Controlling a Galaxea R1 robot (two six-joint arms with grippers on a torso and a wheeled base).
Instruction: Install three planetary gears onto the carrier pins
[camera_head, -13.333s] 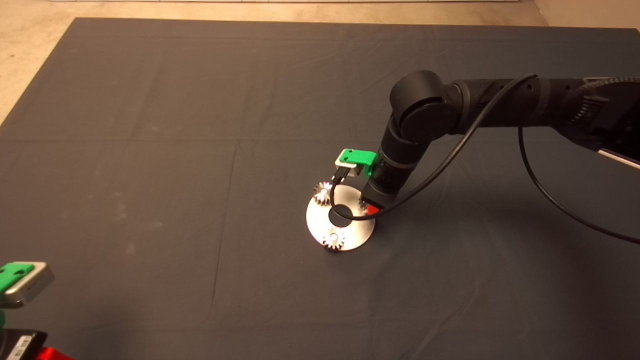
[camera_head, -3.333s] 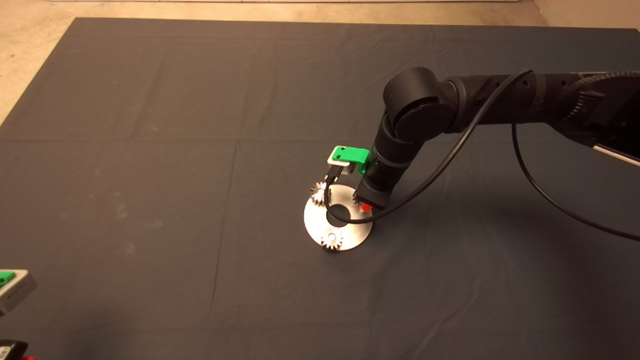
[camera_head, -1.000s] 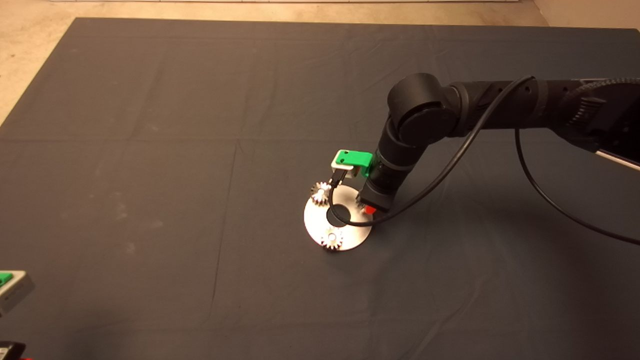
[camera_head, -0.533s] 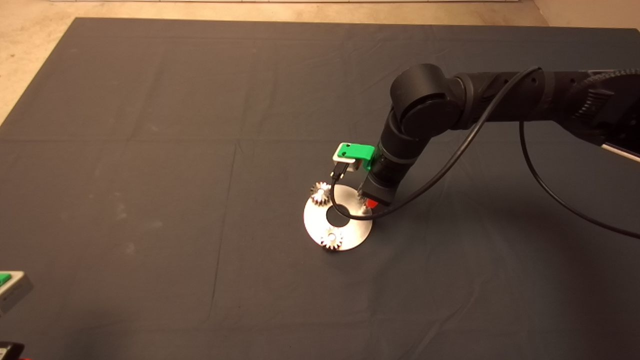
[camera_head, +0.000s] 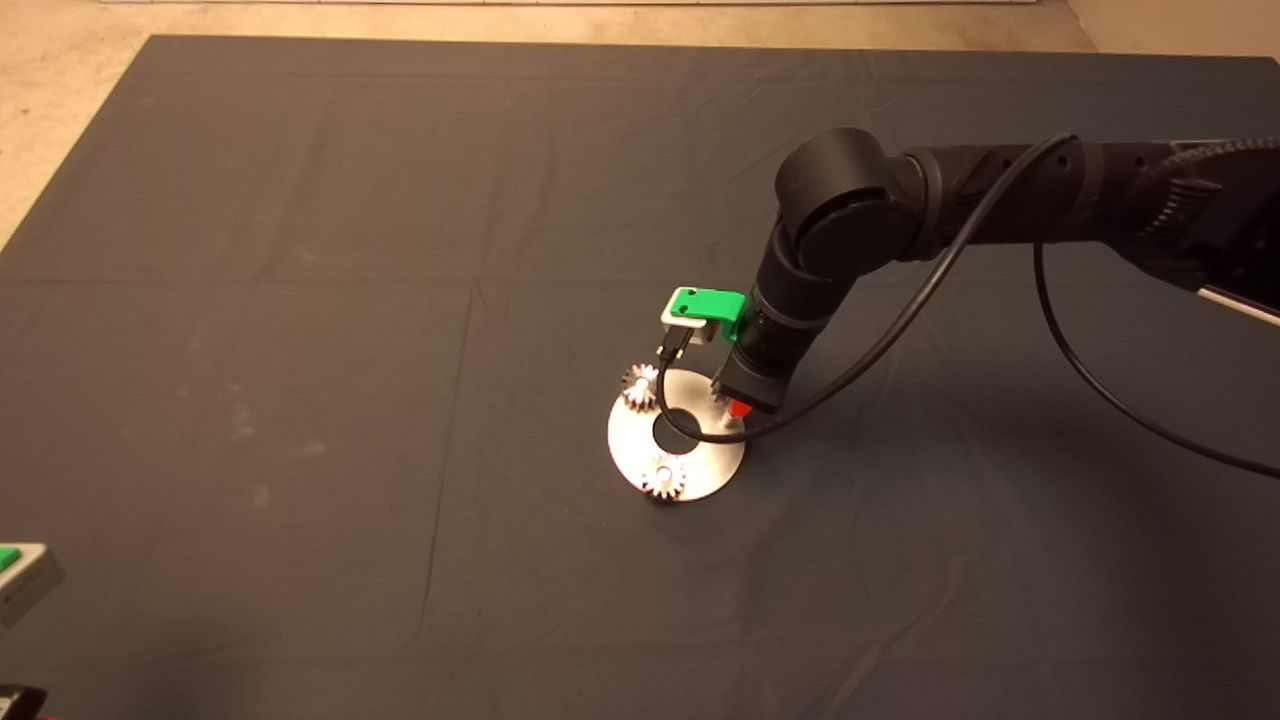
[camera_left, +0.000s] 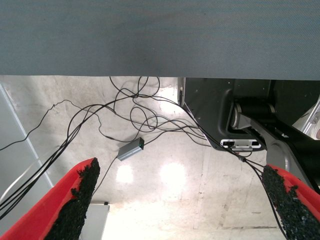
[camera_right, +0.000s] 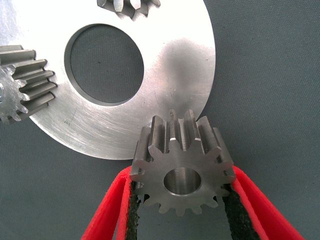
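My right gripper (camera_right: 182, 202) is shut on one planetary gear (camera_right: 182, 170), its pads pressing the teeth on both sides. That gear hangs over the rim of the round silver plate (camera_right: 180, 60), on the plate's right side in the head view, where the gripper (camera_head: 737, 408) covers most of it. Two more gears sit on carrier pins: one at the plate's far left (camera_head: 640, 385), one at its near edge (camera_head: 663, 478). The third pin is hidden behind the held gear. My left gripper (camera_left: 180, 205) is parked, open and holding nothing, at the head view's lower left edge.
The right arm's black cable (camera_head: 700, 435) loops over the plate's centre hole. The dark mat (camera_head: 300, 350) lies around the plate. Beyond the mat's edge, the left wrist view shows floor with tangled cables (camera_left: 130, 120) and a black machine base (camera_left: 225, 110).
The right arm has lifted slightly, with the gear still held at the plate's right edge. The plate and the two seated gears have not moved. Over the longer span the left gripper shifted slightly sideways.
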